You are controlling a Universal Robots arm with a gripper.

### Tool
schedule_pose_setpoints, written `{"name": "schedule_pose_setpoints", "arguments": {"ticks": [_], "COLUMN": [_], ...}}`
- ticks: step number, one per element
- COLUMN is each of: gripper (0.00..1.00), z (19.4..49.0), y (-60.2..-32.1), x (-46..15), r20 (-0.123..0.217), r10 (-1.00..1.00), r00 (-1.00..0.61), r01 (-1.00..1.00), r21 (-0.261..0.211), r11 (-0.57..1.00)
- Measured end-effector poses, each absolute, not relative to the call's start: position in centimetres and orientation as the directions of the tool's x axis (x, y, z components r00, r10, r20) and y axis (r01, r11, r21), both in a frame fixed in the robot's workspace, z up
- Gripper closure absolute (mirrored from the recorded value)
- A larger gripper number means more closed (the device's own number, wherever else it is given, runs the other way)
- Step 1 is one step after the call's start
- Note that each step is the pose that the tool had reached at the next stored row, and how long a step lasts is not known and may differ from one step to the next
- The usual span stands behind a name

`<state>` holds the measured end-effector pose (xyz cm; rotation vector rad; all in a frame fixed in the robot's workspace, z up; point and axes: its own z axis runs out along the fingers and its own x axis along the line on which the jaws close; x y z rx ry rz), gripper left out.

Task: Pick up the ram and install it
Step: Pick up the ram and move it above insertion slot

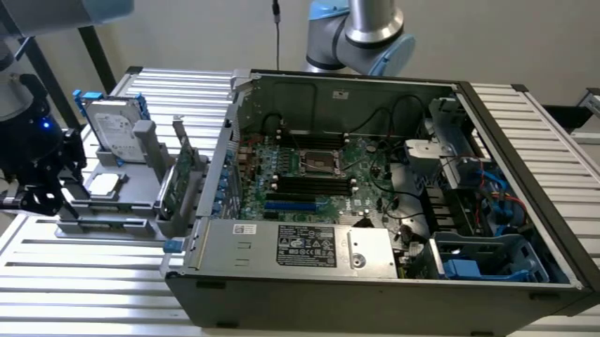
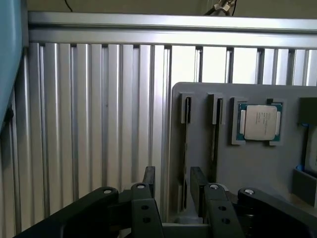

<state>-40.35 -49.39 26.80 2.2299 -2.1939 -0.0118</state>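
Two ram sticks stand on edge in the slots of a grey parts holder [image 2: 257, 168]. One thin dark ram stick [image 2: 185, 148] runs between my fingertips, the other ram stick [image 2: 216, 134] lies just beside it. My gripper [image 2: 173, 186] is open, with one black finger [image 2: 149, 181] on each side of the nearer stick's end and a gap to the stick. In the exterior view my gripper [image 1: 42, 200] hangs at the holder's [image 1: 103, 210] left end. The open computer case [image 1: 375, 281] shows the motherboard's black memory slots [image 1: 310, 184].
A silver processor chip [image 2: 260, 121] lies in a pocket of the holder. A hard drive with blue rails [image 1: 114, 130] and a green expansion card [image 1: 183, 175] stand upright on it. The case's power supply [image 1: 300, 246] and cables [image 1: 412, 210] crowd the board. Slatted aluminium table [image 2: 89, 124] surrounds everything.
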Motion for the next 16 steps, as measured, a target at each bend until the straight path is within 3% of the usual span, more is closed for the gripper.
{"name": "schedule_pose_setpoints", "arguments": {"ticks": [16], "gripper": [0.58], "z": [24.2], "y": [-49.4], "x": [-40.3], "r20": [0.003], "r10": [-1.0], "r00": [0.016], "r01": [-1.0], "r21": [0.015], "r11": [-0.016]}}
